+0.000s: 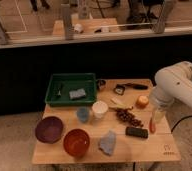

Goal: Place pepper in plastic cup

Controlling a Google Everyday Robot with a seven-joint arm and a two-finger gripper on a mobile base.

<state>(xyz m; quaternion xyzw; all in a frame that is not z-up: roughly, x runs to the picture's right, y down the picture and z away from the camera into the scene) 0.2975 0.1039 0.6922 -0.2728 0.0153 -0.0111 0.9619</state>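
The pepper is slim and red-orange and sits at the right edge of the wooden table, right under my gripper. The gripper hangs from the white arm, which comes in from the right. I cannot tell whether the pepper is held or lies on the table. The blue-grey plastic cup stands upright near the middle of the table, left of the white cup and well to the left of the gripper.
A green tray holding a sponge stands at the back left. A purple bowl and an orange-red bowl are at the front left. A grey cloth, a black block, a dark beaded cluster and a round orange fruit lie between cup and gripper.
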